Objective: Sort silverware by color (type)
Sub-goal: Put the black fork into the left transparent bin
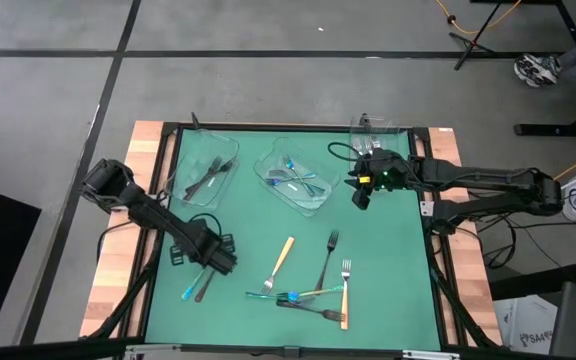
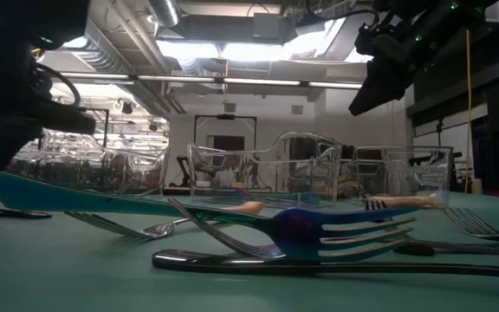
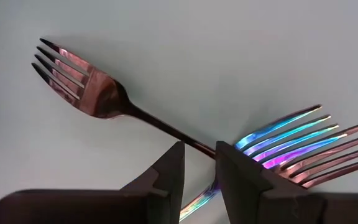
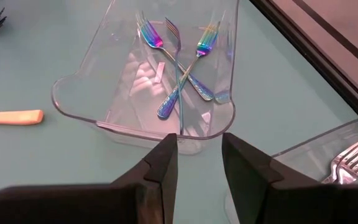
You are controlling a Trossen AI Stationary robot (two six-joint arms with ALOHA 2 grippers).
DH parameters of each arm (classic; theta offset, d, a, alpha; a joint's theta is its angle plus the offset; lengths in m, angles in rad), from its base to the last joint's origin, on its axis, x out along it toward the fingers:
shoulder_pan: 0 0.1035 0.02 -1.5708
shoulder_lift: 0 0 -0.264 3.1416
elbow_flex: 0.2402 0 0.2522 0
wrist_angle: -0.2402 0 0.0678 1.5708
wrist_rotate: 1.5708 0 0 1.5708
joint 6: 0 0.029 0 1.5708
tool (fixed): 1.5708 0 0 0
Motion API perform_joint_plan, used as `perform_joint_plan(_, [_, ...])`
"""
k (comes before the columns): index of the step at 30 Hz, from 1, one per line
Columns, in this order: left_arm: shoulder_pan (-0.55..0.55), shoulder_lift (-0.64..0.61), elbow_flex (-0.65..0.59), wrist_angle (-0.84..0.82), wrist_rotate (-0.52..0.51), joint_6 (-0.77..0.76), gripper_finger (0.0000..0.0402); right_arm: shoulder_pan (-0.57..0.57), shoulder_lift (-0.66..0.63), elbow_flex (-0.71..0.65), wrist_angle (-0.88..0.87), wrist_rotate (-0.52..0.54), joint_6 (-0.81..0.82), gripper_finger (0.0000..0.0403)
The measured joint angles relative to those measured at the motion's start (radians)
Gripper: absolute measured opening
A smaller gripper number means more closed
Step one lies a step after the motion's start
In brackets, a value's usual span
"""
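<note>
My left gripper (image 1: 218, 264) points down at the table's near left, open. Its fingers stand on either side of a dark fork's handle (image 3: 166, 129). An iridescent fork (image 3: 284, 134) and another dark fork's tines (image 3: 344, 158) lie beside that handle. My right gripper (image 1: 362, 192) hangs open and empty above the mat, beside the middle tray (image 4: 79, 106), which holds iridescent forks (image 4: 179, 74). More silverware lies loose near the front: tan-handled forks (image 1: 281, 258) (image 1: 345, 295), dark forks (image 1: 327, 258) and a blue one (image 1: 273, 296).
Three clear trays stand along the far side. The left tray (image 1: 183, 165) holds dark forks, the middle tray (image 1: 268, 160) holds iridescent ones, and the far right tray (image 1: 393, 128) holds silver forks (image 4: 353, 155). Bare green mat (image 1: 398, 270) lies at the right.
</note>
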Motion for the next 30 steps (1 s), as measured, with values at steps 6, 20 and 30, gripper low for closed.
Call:
perform_joint_plan(6, [0.004, 0.000, 0.000, 0.003, 0.008, 0.000, 0.0086, 0.000, 0.000, 0.000, -0.001, 0.000, 0.000, 0.0115])
perform_joint_plan(20, [0.030, 0.004, 0.000, 0.004, 0.011, 0.000, 0.0086, 0.000, 0.000, 0.000, -0.002, 0.000, 0.000, 0.0115])
perform_joint_plan(30, [0.026, 0.068, 0.004, 0.011, 0.088, -0.017, 0.0086, 0.000, 0.000, 0.000, -0.011, 0.000, 0.000, 0.0115])
